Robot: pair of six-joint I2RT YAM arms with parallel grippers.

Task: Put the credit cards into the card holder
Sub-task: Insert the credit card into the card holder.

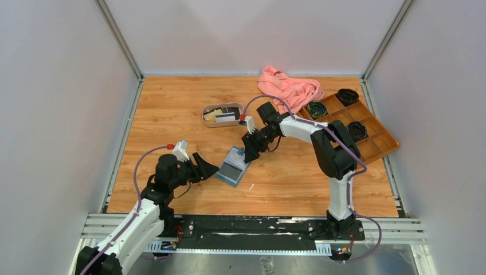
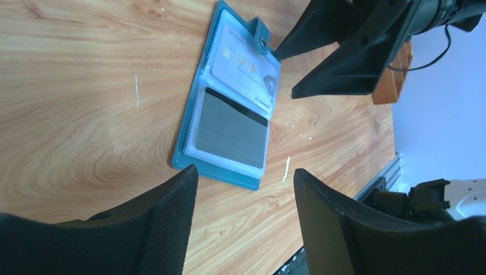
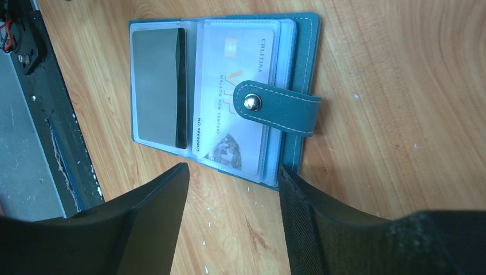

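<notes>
Teal card holder (image 3: 304, 57) lying open on the wooden desk (image 1: 172, 114) between the two arms. One clear sleeve shows a white card (image 3: 226, 74) printed "VIP" and "NEW CENTURY"; the other holds a dark grey card (image 3: 155, 86). The left jaws and the right jaws stand apart, gripping nothing.

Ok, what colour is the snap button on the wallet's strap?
Silver: round metal snap button on the teal-blue fold-over card holder; best in right wrist view.
</notes>
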